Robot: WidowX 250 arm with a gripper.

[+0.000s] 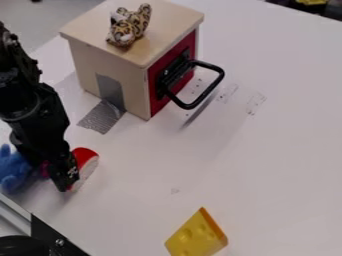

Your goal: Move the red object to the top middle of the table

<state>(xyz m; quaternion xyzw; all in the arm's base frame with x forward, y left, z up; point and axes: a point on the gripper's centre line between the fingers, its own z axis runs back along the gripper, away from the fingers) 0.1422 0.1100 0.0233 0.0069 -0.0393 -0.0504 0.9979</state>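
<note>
White tabletop (267,150) spans most of the view. On it, upper left of centre, stands a pale wooden box (100,65) with a red door; the door's looped black handle (212,85) sticks out to the right. Black robot arm (30,105) comes in at the left edge, its gripper (63,177) low over the table. Whether the claw is released, clenched or grasping: cannot tell. Grey tape (103,116) runs from box wall onto tabletop. Yellow toy cheese wedge (194,239) at bottom, right of centre. Leopard-print plush (133,27) on box top. Blue plush (12,170) at left edge, partly behind the gripper. Red-and-white rounded object (85,156), lower left, just beside the gripper, partly hidden by it; contact unclear.
</note>
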